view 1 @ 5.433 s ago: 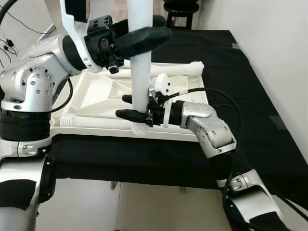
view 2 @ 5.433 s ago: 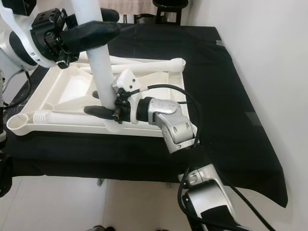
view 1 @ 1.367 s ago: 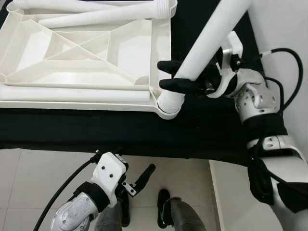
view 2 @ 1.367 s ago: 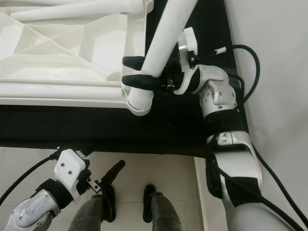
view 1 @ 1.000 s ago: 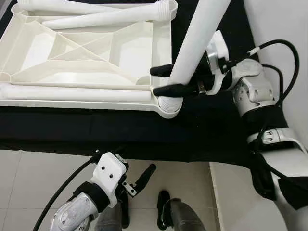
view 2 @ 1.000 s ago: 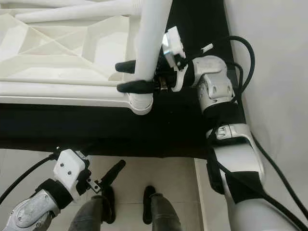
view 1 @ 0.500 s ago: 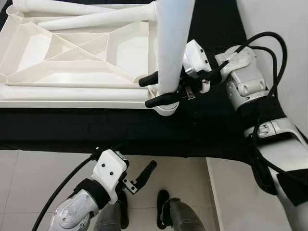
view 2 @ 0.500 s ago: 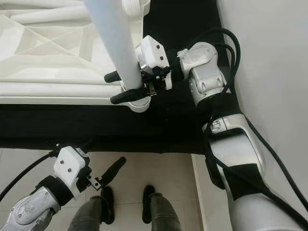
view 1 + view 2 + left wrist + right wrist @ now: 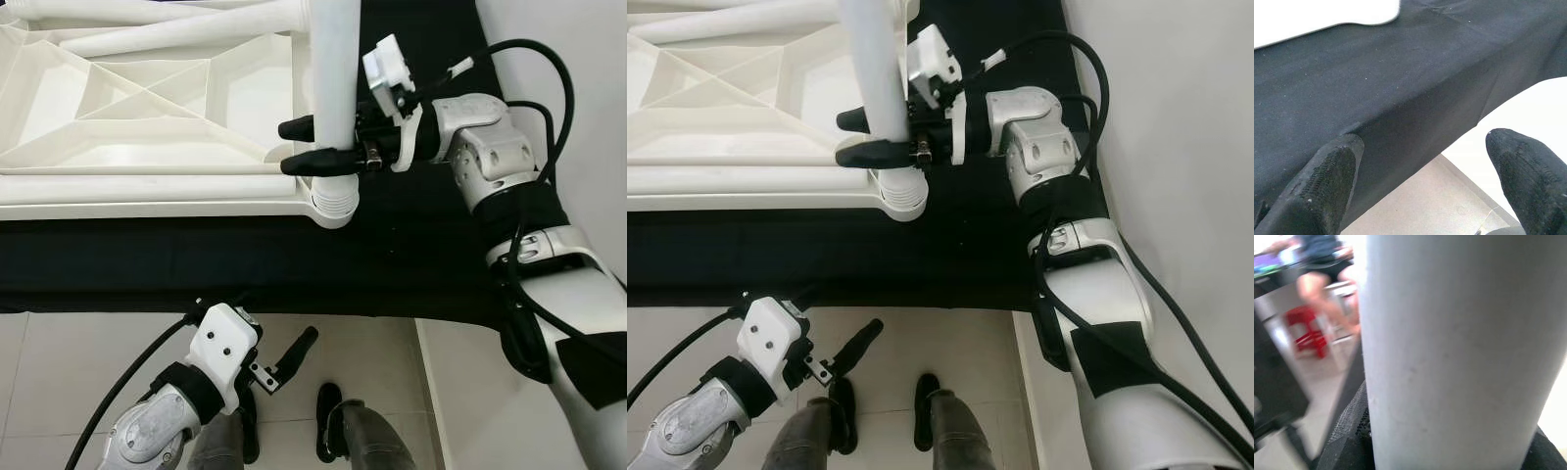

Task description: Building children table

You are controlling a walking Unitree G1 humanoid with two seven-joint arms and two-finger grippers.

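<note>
Children's white plastic tabletop [image 9: 147, 117] is lying upside down on the black-draped bench [image 9: 411, 264], its corner socket [image 9: 333, 204] receiving the white tubular leg [image 9: 335, 78]. Right gripper [image 9: 315, 145] is clamping that leg just above the socket; judgement: keep it plumb while pressing and twisting. Left gripper [image 9: 289, 357] is hanging idle, fingers apart.

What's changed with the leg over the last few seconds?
The table leg, tilted a second ago, now stands upright in the corner socket, with the right gripper still shut on it. The left gripper let go earlier and hangs low. The tabletop stays put.
</note>
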